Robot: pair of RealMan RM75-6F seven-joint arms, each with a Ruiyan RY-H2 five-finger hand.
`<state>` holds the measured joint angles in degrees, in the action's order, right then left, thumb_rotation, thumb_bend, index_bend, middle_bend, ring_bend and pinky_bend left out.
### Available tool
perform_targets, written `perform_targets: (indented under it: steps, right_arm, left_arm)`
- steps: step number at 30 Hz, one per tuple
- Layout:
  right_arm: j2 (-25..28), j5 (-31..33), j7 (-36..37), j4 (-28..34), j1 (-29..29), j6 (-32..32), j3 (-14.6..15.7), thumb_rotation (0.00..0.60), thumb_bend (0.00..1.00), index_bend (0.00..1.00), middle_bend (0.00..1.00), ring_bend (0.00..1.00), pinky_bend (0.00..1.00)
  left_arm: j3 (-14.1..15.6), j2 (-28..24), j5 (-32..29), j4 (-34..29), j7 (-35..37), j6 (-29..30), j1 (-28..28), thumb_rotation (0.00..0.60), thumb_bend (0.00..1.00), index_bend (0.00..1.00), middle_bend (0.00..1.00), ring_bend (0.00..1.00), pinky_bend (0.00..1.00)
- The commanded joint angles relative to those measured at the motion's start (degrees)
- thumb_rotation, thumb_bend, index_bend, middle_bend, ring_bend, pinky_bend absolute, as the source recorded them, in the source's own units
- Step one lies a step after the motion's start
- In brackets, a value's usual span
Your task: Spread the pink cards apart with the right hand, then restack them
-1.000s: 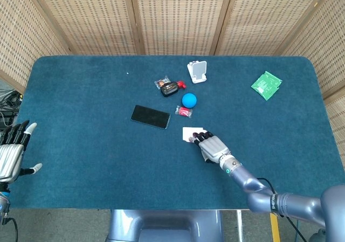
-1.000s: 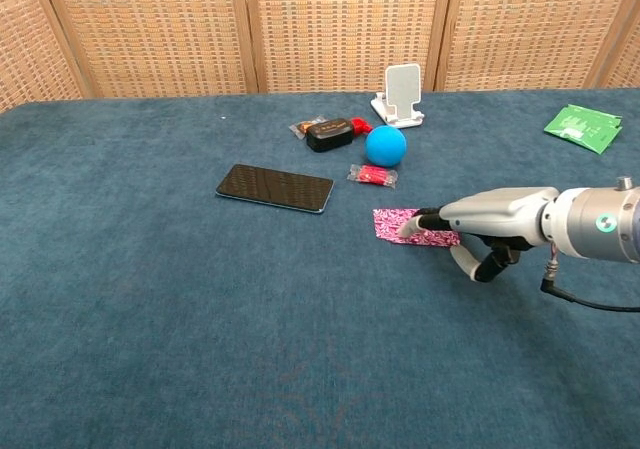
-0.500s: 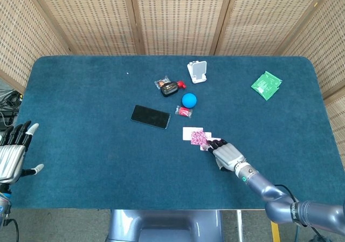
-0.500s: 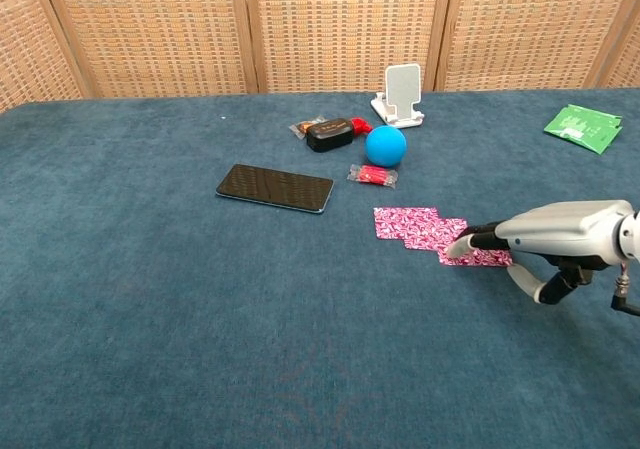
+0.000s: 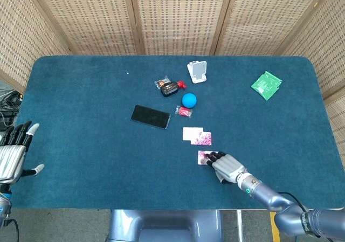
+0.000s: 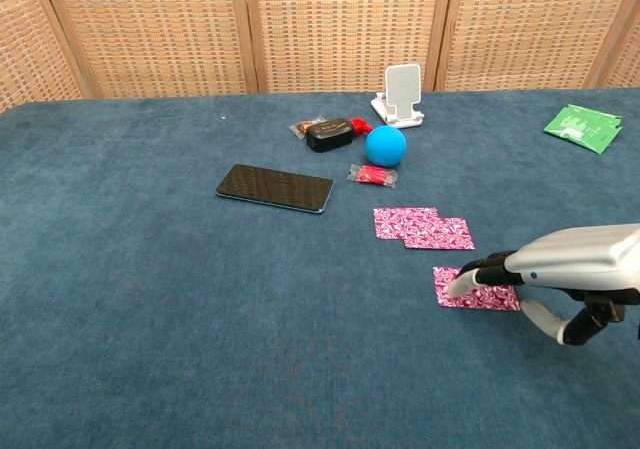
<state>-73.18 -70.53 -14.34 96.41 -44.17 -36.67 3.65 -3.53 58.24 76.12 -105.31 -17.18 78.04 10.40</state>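
Since half a second ago the right hand (image 6: 560,274) has drawn back toward the near edge of the table (image 5: 81,102), dragging one pink card (image 6: 470,291) away from the other two, which stay where they were, overlapping each other, just beyond the hand's fingertips (image 6: 460,284) and a little to their left. That dragged card lies flat on the blue cloth with the fingertips pressing down on its top, the fingers stretched forward and nothing gripped in the hand. The pair of pink cards (image 6: 422,227) sits apart from the dragged one, with bare cloth between. Far to the left of the right hand, at the table's edge, the left hand (image 5: 13,153) hangs with its fingers spread and holding nothing. Further from the right hand than the cards, to the left, lies a black phone (image 6: 274,187). Beyond the cards stand a blue ball (image 6: 385,145) and a white phone stand (image 6: 402,95), and off to the right a green packet (image 6: 580,127). Near the ball lie a black case (image 6: 328,133) and a small red wrapper (image 6: 372,176)
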Motion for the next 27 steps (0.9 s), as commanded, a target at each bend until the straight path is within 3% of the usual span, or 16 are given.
perform_targets:
  steps: [1, 7, 11, 19, 27]
  right_arm:
    - [0.69, -3.77, 1.06, 0.4, 0.79, -3.77, -1.07, 0.6, 1.0, 0.08, 0.12, 0.05, 0.18]
    - [-1.68, -4.49, 6.05, -4.37, 0.72, -8.61, -6.53, 0.6, 1.0, 0.08, 0.12, 0.05, 0.18]
    - [-4.32, -2.36, 5.78, -8.08, -0.51, -7.04, -7.71, 0.6, 1.0, 0.08, 0.12, 0.05, 0.18]
    - [-10.34, 2.25, 3.02, -13.69, -2.25, -3.75, -7.68, 0.6, 1.0, 0.08, 0.12, 0.05, 0.18]
    - [-11.62, 4.38, -0.71, -14.69, -2.52, -2.64, -5.91, 0.6, 1.0, 0.08, 0.12, 0.05, 0.18]
  left_arm:
    - [0.04, -0.06, -0.04, -0.02, 0.16, -0.18, 0.06, 0.6, 0.0, 0.0, 0.0, 0.0, 0.0]
    - [0.13, -0.2, -0.05, -0.27, 0.26, -0.22, 0.07, 0.6, 0.0, 0.0, 0.0, 0.0, 0.0]
    - [0.2, -0.12, 0.01, -0.25, 0.09, -0.24, 0.13, 0.6, 0.0, 0.0, 0.0, 0.0, 0.0]
    - [0.05, -0.34, -0.41, -0.16, 0.79, -0.2, 0.06, 0.6, 0.0, 0.0, 0.0, 0.0, 0.0]
    - [0.08, -0.41, -0.49, 0.01, 1.25, -0.51, 0.19, 0.6, 0.0, 0.0, 0.0, 0.0, 0.0]
